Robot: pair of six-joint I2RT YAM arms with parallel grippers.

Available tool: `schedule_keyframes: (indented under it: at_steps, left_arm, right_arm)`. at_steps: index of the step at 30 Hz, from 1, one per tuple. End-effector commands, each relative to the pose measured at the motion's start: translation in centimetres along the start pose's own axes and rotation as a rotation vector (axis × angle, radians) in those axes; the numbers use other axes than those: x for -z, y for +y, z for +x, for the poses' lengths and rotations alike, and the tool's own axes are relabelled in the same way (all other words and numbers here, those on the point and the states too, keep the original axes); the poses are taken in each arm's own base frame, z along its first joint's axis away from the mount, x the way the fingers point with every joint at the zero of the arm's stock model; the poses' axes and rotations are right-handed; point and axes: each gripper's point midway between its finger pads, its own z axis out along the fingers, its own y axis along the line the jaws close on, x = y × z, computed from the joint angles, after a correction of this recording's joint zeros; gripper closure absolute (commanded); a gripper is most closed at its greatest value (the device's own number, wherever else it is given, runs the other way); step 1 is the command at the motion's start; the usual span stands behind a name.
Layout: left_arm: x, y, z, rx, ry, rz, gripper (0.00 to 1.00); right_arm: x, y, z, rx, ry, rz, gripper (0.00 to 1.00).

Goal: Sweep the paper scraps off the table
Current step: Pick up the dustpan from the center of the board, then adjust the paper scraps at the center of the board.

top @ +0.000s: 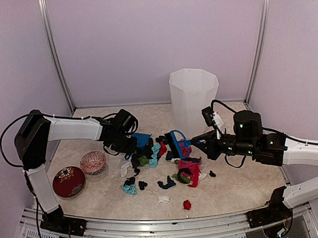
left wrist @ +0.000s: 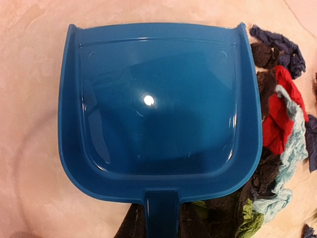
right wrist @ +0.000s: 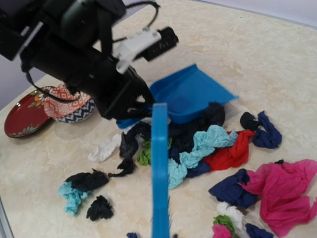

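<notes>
Progress was basically nil: the dustpan clamped in my left pincer was empty, my right pincer gripped the brush, and paper scraps lay strewn across the middle of the table.

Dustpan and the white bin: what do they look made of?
Dustpan: moulded blue plastic, glossy; a sharp light glint sits on its pan. Bin: probably thin matte white plastic, with faceted walls that look slightly translucent; could be stiff card, can't tell.
</notes>
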Motion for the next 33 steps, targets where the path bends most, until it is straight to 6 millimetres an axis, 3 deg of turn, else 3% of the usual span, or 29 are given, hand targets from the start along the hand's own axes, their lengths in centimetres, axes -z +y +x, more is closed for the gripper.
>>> schedule_keyframes:
  at_steps: [1, 8, 14, 20, 26, 33]
  left_arm:
    - [3.8, 0.4, -3.8, 0.039, -0.141, -0.003, 0.92]
    - [5.4, 1.1, -4.1, 0.052, -0.173, -0.029, 0.92]
    - [6.0, 0.1, -3.8, 0.049, -0.186, -0.006, 0.92]
    - [8.7, -0.3, -4.7, 0.069, -0.264, -0.033, 0.94]
    - [12.9, -1.4, -5.5, 0.119, -0.382, 0.045, 0.97]
    - [15.8, -4.2, -5.7, 0.140, -0.446, 0.193, 1.00]
  right_arm:
    - [0.2, -0.1, -1.0, -0.003, -0.028, 0.007, 1.00]
    - [0.0, -0.1, -1.0, -0.002, -0.029, 0.003, 1.00]
    - [-0.3, 0.1, -1.0, -0.001, -0.024, -0.008, 1.00]
    - [-0.8, -0.3, -0.5, 0.026, -0.025, 0.003, 1.00]
    - [-2.8, 2.2, -1.5, 0.062, -0.019, -0.134, 1.00]
    - [-3.6, 5.2, -2.8, 0.007, -0.082, -0.309, 1.00]
